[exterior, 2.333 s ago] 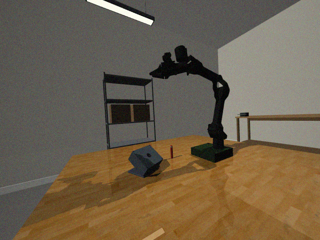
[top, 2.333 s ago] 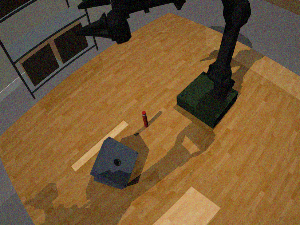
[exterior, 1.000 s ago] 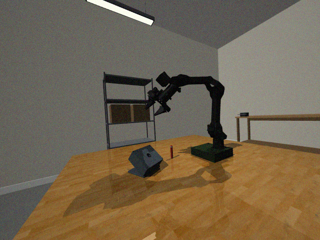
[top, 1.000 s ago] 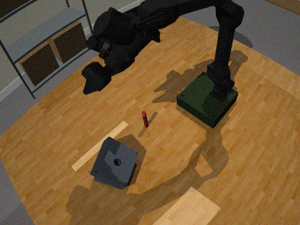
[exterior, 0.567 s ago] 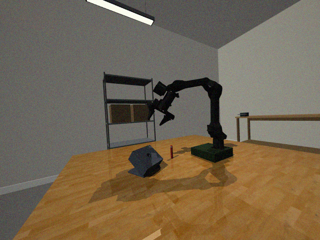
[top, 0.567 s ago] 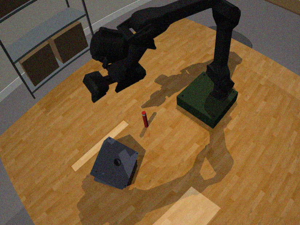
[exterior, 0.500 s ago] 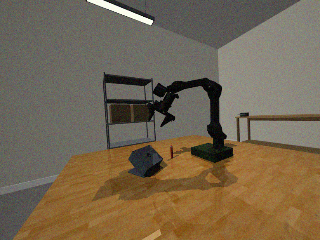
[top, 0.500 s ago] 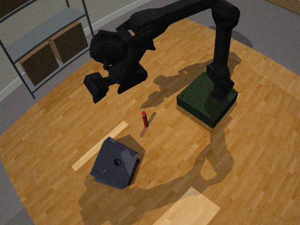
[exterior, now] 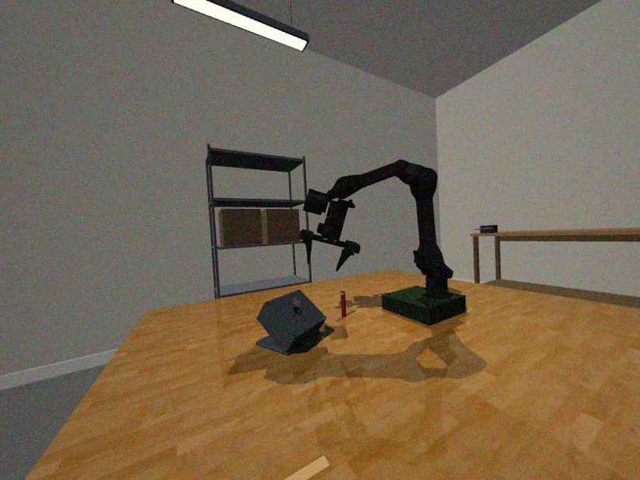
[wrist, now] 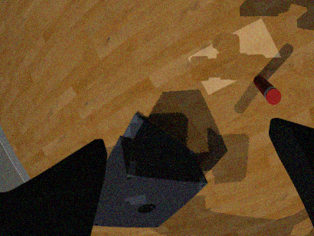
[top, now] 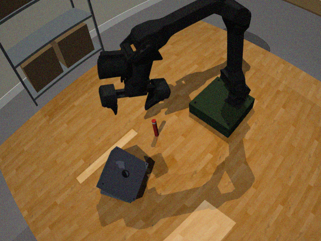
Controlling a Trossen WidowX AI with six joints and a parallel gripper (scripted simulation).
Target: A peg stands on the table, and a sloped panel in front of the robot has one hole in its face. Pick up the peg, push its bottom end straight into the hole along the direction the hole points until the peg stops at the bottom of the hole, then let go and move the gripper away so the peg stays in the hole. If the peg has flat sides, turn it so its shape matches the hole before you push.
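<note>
A wood-plank table top [top: 274,165] [exterior: 465,402] [wrist: 57,77] fills most of the top view, with grey floor at its edges; in the exterior view it spreads across the lower part of the frame, below pale grey walls [exterior: 129,154]. A metal shelf rack [top: 96,28] [exterior: 211,222] stands at the upper left of the top view and left of centre in the exterior view, with two brown boxes side by side on one shelf.

The black arm [top: 234,46] [exterior: 425,217] rises at the upper right of the top view from a dark green base block [top: 207,103] [exterior: 405,304] and reaches over to the left. Its gripper [top: 131,110] [exterior: 322,266] [wrist: 191,137] hangs in the air at the upper middle of the top view, fingers spread wide apart, with nothing between them.

The slate-blue sloped panel [top: 116,181] [exterior: 289,320] [wrist: 115,203] sits at the lower left of the top view and the lower middle of the wrist view. Its face carries one dark, round-looking hole [top: 125,173] [exterior: 297,310] [wrist: 146,208].

Smallest is the red peg [top: 155,128] [exterior: 342,304] [wrist: 266,89], upright on the table near the middle of the top view, between the panel and the base block, apart from both. A pale ring circles it just under its top. In the wrist view it appears at the upper right.
</note>
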